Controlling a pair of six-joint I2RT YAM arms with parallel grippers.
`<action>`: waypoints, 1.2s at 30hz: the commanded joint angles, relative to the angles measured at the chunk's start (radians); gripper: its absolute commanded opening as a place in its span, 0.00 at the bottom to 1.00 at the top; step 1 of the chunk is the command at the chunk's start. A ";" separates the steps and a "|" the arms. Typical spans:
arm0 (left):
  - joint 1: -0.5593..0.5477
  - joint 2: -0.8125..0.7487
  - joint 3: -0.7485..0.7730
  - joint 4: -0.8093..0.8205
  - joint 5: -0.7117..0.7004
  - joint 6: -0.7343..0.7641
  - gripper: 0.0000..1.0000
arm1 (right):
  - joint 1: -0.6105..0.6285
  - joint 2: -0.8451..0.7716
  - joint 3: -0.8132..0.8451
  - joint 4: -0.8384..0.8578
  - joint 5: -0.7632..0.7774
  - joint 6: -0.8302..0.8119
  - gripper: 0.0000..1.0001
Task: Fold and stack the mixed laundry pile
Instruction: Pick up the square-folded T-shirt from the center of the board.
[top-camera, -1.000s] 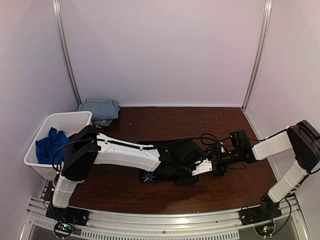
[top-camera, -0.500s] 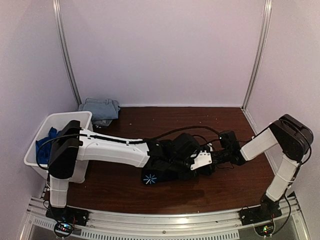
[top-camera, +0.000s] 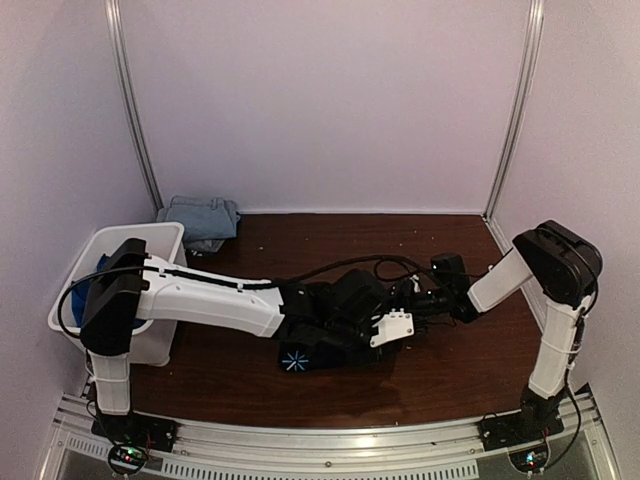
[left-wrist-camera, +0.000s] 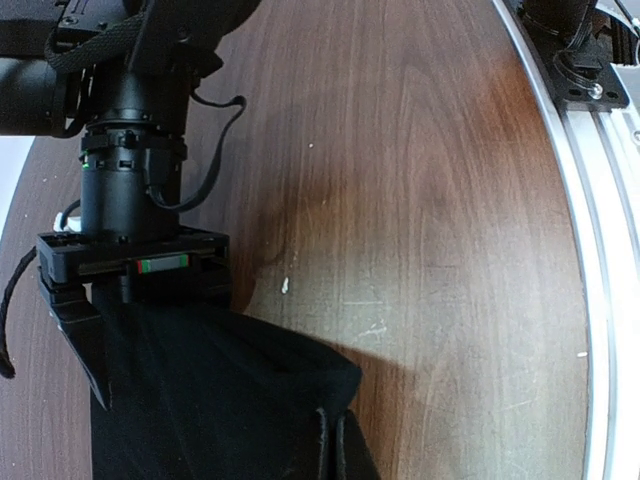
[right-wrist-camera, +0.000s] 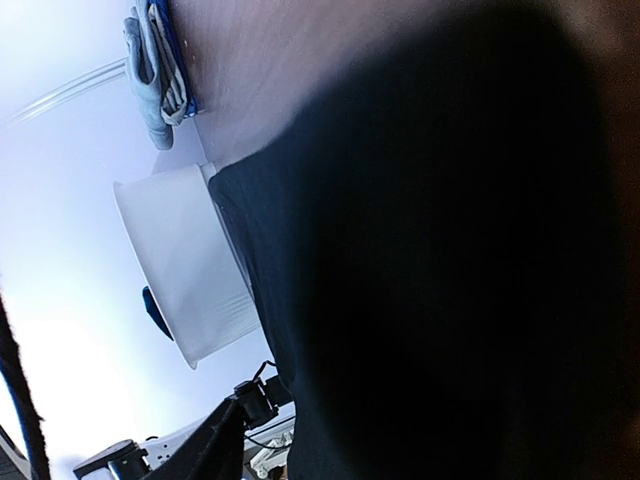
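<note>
Dark brown wooden table (top-camera: 330, 235) boxed in by pale lilac walls (top-camera: 320, 100). Mid-table, large black cloth (top-camera: 345, 300). Stretched low from the left, left gripper (top-camera: 388, 328) clenched on that cloth. Reaching in opposite, right gripper (top-camera: 418, 298) at its edge, jaws impossible to judge.

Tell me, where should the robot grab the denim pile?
Likely its front-right edge, coming in from the table's middle. The denim pile lies flat in the back-left corner, with walls behind it and the bin at its front-left.
</note>
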 joint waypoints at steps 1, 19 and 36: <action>-0.006 -0.061 -0.030 0.037 0.032 0.014 0.00 | -0.023 0.043 0.054 -0.109 0.032 -0.081 0.59; -0.009 -0.083 -0.054 0.004 -0.016 -0.043 0.17 | -0.057 0.047 0.241 -0.495 0.097 -0.354 0.00; 0.097 -0.298 -0.278 -0.009 -0.188 -0.314 0.77 | -0.466 -0.201 0.626 -1.431 0.546 -1.038 0.00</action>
